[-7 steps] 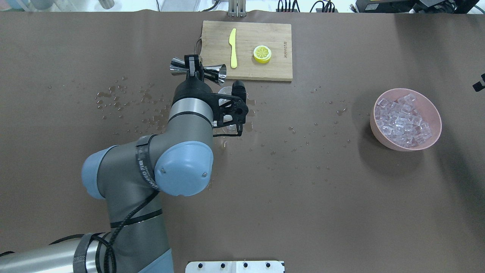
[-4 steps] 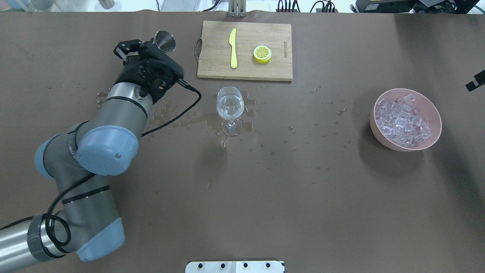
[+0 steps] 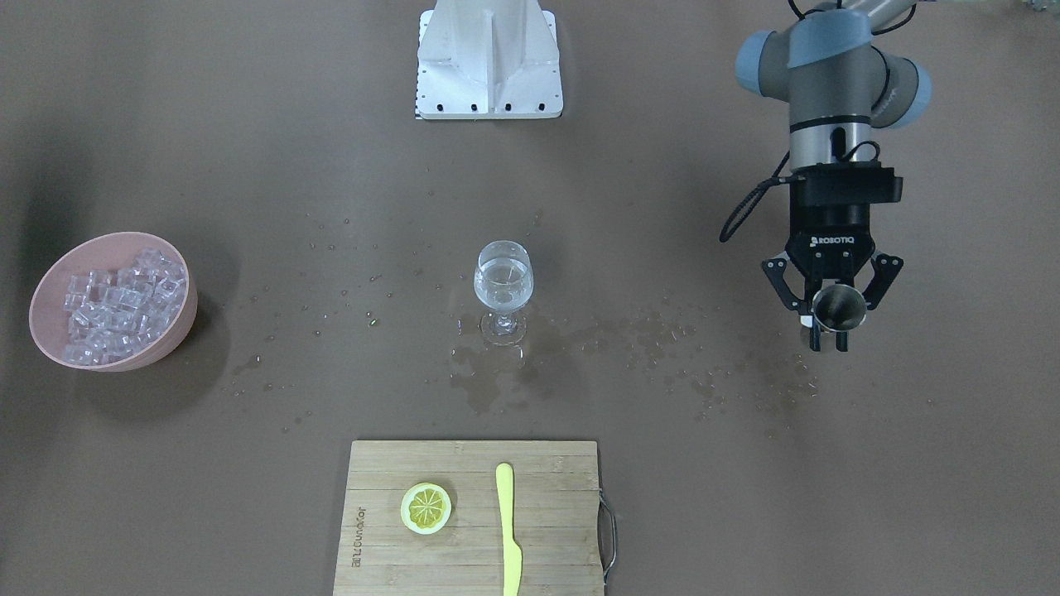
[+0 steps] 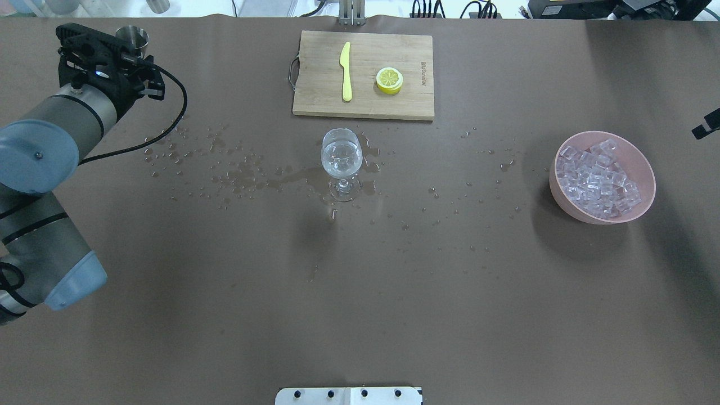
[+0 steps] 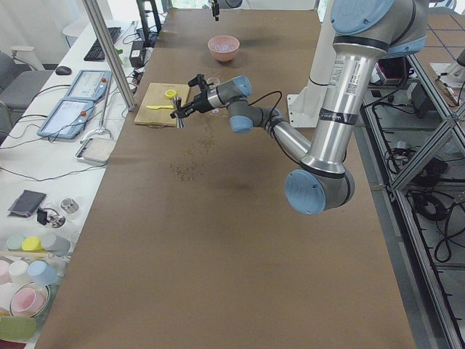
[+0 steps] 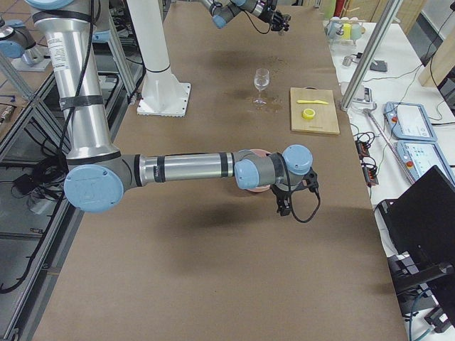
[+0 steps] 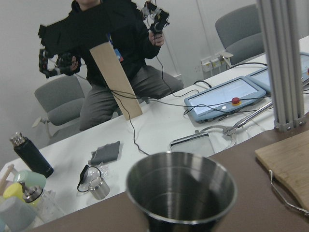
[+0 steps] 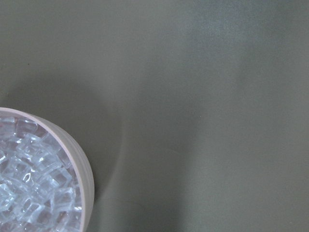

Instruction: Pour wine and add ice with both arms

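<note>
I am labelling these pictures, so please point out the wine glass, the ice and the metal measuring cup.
wine glass (image 4: pixel 341 156), overhead view, on its bowl.
ice (image 4: pixel 599 177), overhead view, middle of the pile.
metal measuring cup (image 3: pixel 838 308), front-facing view, inside its mouth.

Wine (image 4: pixel 341 156): clear, small amt, held in upright glass (image 4: pixel 343 191), well apart from L gripper (image 3: pixel 828 321), to its right. Ice (image 4: pixel 599 177): clear cubes heaped in pink bowl (image 4: pixel 568 205), near R gripper (image 6: pixel 286 204). L arm (image 4: pixel 62 126) is stretched out, steel jigger (image 3: pixel 838 308) clamped upright. R arm (image 6: pixel 185 168) is held low, horiz.
</note>
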`<state>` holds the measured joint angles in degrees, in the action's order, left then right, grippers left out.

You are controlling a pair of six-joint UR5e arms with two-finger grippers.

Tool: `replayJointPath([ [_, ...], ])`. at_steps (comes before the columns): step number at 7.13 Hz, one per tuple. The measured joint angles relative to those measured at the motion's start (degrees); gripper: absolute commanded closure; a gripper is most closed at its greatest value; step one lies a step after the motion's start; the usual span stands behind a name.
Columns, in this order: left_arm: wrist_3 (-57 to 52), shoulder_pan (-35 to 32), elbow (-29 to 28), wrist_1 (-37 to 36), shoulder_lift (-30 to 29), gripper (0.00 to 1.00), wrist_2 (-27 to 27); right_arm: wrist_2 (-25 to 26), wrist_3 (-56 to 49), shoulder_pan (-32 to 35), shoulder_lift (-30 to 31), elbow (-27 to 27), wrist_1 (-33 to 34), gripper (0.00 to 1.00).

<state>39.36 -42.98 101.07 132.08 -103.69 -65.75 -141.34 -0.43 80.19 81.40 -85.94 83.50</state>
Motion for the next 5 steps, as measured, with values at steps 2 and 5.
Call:
replayJointPath([
  [2,2.0,-1.2,-13.2,13.8,1.0,1.0,-1.7,-0.1,1.5,-0.2,0.1,-0.1,-0.1,0.0],
  [5,7.7,-2.6,-29.3,36.6,3.2,1.0,-4.2,-0.2,2.5,-0.4,0.4,-0.5,-0.1,0.0],
])
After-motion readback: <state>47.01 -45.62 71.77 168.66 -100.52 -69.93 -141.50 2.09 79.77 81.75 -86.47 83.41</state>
